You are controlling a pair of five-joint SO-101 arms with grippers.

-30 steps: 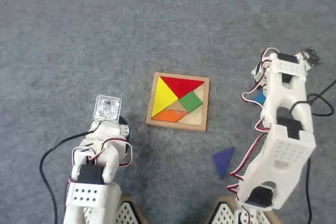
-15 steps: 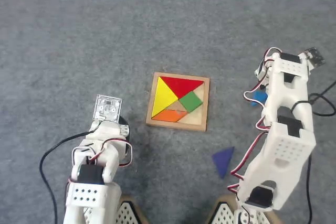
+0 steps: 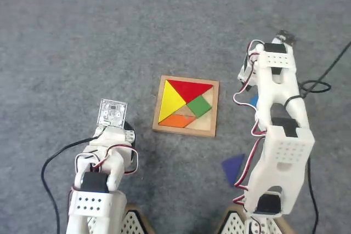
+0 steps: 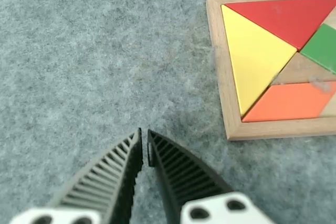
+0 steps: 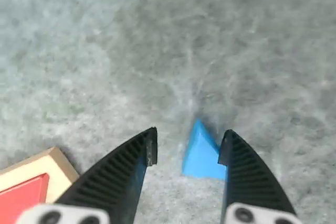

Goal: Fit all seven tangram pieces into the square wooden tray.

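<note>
Tray (image 3: 186, 131) sits part filled; right hand (image 5: 189, 150), released, straddles the blue piece (image 5: 201, 157), likely to grasp it; left hand (image 4: 144, 141) clenched, parked.

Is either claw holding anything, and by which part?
Nothing is gripped. The right claw stands open astride the blue triangle; the left claw is shut, empty.

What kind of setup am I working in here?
Probably a tabletop robotics bench: a grey felt mat, a wooden tangram tray, and a white left arm and right arm with exposed wiring.
</note>
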